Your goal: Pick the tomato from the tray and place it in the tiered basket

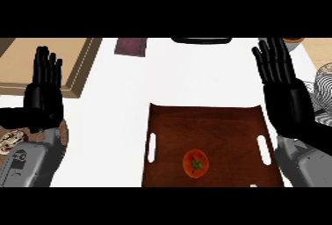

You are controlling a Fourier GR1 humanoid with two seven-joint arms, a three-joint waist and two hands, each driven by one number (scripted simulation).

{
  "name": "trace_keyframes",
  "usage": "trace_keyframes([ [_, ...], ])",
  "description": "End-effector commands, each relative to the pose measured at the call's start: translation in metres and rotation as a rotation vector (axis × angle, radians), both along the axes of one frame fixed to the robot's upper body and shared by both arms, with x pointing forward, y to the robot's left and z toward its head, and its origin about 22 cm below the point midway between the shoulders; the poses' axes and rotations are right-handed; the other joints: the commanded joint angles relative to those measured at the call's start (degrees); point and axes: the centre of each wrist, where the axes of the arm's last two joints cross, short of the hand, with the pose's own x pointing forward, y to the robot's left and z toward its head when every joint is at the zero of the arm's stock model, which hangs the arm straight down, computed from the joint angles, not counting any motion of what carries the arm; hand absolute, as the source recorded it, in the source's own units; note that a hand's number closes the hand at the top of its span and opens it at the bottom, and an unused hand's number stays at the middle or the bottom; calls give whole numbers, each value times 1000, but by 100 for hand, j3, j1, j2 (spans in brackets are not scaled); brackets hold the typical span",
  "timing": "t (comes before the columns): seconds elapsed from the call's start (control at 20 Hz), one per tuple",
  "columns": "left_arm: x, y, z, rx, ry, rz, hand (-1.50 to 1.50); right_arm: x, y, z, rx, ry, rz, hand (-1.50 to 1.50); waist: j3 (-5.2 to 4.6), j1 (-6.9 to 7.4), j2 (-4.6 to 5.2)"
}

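Note:
A red tomato (196,163) with a green stem lies near the front of a dark brown tray (207,123) in the lower middle of the head view. My right hand (282,79) stands open with fingers up just right of the tray, apart from the tomato. At the far left my left hand (43,85) rests open, fingers up, well away from the tray. A wire basket (324,85) shows partly at the right edge, behind my right hand.
A tan wooden board (62,59) lies at the back left. A purple block (131,46) and a dark flat object (201,40) sit along the far edge. A round patterned item (12,139) peeks out under my left forearm. White counter surrounds the tray.

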Motion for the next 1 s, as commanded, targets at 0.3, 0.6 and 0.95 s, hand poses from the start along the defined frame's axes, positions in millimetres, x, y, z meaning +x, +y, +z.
trace_keyframes([
  [0.3, -23, 43, -42, 210, 289, 54, 0, -39, 0, -11, 478, -151, -490, 150, 376, -959, -339],
  [0.6, -37, 63, -53, 339, 400, 22, 0, -151, 4, -154, 157, 473, -972, -150, 71, -518, -37],
  [0.95, -33, 49, -48, 340, 383, -43, 0, -245, 18, -129, -135, 580, -835, -150, 35, -197, 38],
])
